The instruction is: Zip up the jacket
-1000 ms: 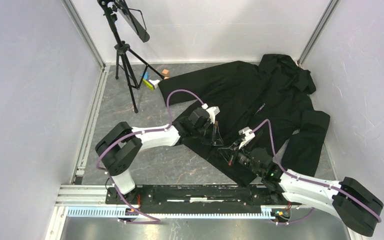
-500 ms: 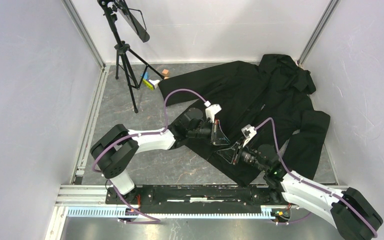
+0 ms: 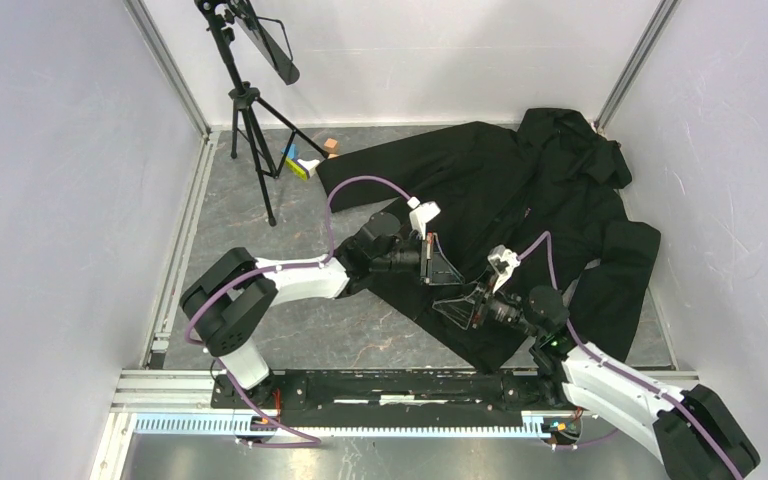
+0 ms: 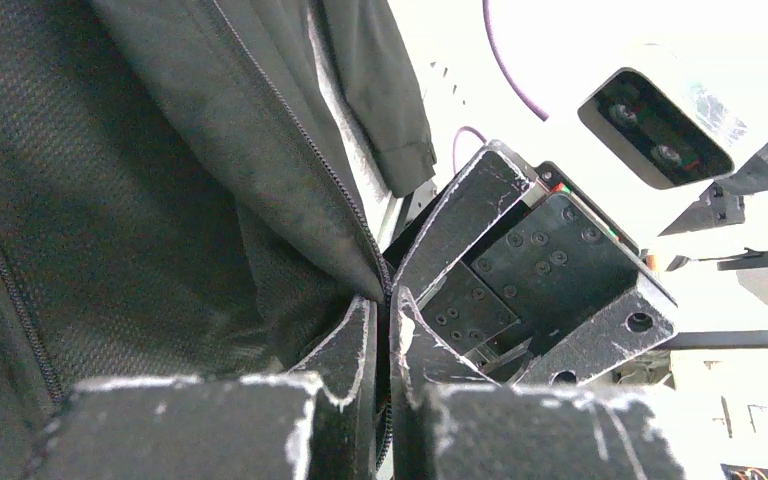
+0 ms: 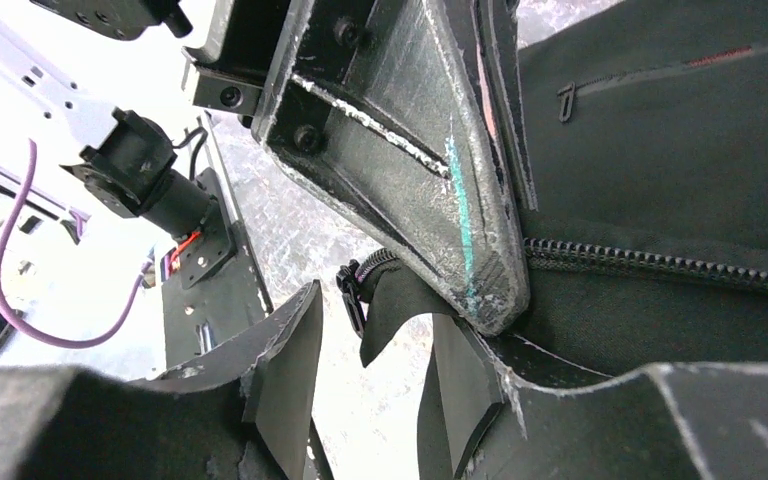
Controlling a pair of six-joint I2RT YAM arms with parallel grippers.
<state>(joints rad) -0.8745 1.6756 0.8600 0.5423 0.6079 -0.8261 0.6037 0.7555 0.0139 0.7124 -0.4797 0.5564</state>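
Observation:
The black jacket (image 3: 500,190) lies spread on the grey floor, hood at the far right. My left gripper (image 3: 442,264) is shut on the jacket's front zipper edge near the hem; in the left wrist view (image 4: 385,310) the zipper tape runs between the closed fingers. My right gripper (image 3: 460,303) is open right beside it. In the right wrist view (image 5: 370,350) the black zipper slider (image 5: 352,290) hangs at the hem corner just beyond the open fingertips, untouched. The left finger (image 5: 410,150) presses on the zipper teeth (image 5: 660,262).
A black tripod (image 3: 250,120) with a tilted panel stands at the back left. Small coloured blocks (image 3: 300,162) lie by the jacket's left sleeve. White walls close in on three sides. A metal rail (image 3: 360,385) runs along the near edge.
My left gripper has shifted slightly right along the hem with the zipper edge held. My right arm has risen a little, its open gripper still close against the left one.

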